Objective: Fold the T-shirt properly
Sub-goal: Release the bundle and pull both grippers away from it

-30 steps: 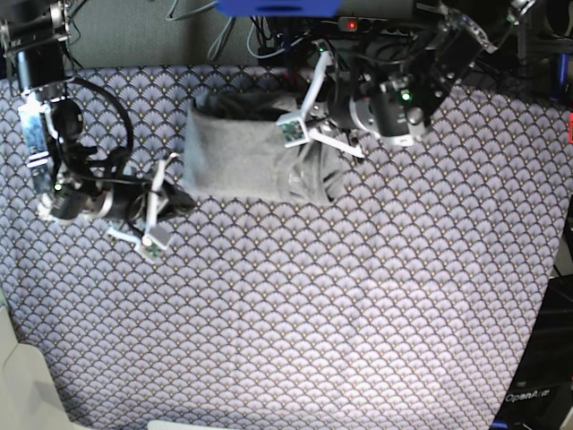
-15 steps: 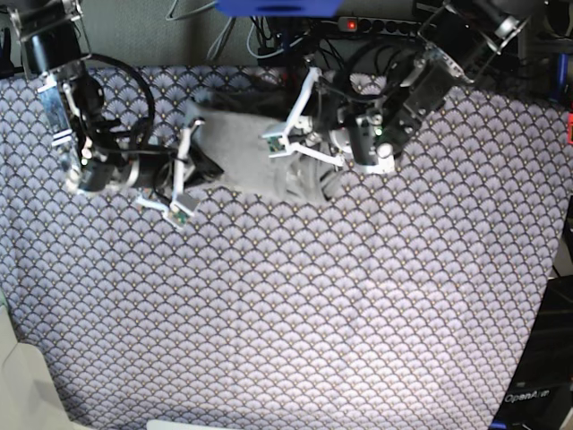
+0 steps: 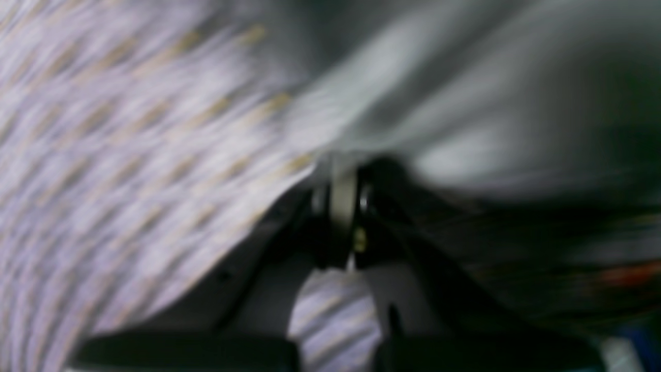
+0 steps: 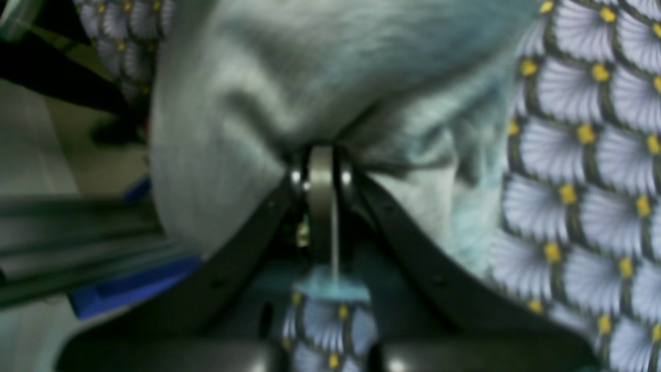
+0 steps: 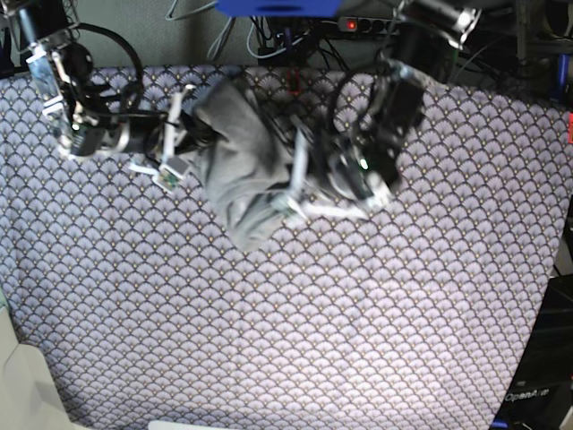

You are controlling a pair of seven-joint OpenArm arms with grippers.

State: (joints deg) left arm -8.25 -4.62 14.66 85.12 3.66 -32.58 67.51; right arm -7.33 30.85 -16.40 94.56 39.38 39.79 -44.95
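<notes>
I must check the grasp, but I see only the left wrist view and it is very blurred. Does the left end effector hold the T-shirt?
Observer: Yes. In the base view the left end effector is shut on the T-shirt at its lower right edge.
Operator: And the other arm?
Observer: The right end effector is shut on a pinched fold of the grey fabric; the right wrist view shows this sharply.
Operator: Is the shirt flat?
Observer: No. It hangs bunched between both arms, above the table cloth, near the far edge.

Grey T-shirt (image 5: 240, 170), purple scalloped cloth (image 5: 358, 313)
</notes>
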